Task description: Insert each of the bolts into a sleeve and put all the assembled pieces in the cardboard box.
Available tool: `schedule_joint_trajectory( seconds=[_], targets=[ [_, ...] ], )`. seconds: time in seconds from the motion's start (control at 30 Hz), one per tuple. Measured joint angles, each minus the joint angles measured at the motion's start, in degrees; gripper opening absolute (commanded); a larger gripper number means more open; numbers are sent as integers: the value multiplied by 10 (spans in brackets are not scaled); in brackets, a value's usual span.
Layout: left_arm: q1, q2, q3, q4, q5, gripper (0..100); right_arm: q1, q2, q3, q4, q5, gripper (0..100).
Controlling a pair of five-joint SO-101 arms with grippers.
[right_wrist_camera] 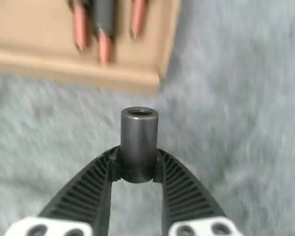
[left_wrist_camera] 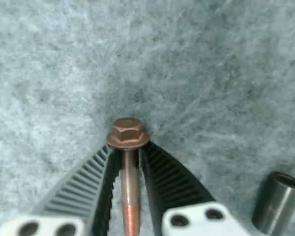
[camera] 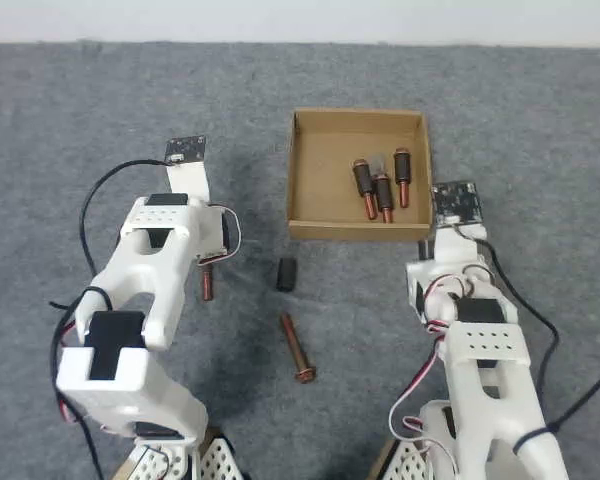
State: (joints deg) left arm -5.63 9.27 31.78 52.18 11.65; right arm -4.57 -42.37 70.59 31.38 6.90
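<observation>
Left arm (camera: 145, 290) and right arm (camera: 480, 360): white printed shells, black servo blocks. Black cable (camera: 84, 222) and red-white wires run alongside. Circuit board (camera: 185, 150) at each arm's 12 o'clock end. Fingers (left_wrist_camera: 167, 172): black, ribbed, on white screw-holed mounts.

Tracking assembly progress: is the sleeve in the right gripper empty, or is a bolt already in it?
Empty: the sleeve, clamped in the right gripper, shows an open, dark bore at its end with nothing protruding.
</observation>
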Motion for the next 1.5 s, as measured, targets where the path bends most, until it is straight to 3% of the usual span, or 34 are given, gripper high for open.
schedule_joint_trajectory(
  seconds=[0.43,0.83,1.0,1.5],
  targets=[
    [0,0,0,0,0,11,-63,0,139,-370,0,9],
    [0,0,0,0,0,11,-85,14,142,-494,-47,7],
    [0,0,0,0,0,11,-84,120,107,-567,-48,7],
    [-1,0,0,-8,0,11,-85,459,-24,-912,-48,7]
  ],
)
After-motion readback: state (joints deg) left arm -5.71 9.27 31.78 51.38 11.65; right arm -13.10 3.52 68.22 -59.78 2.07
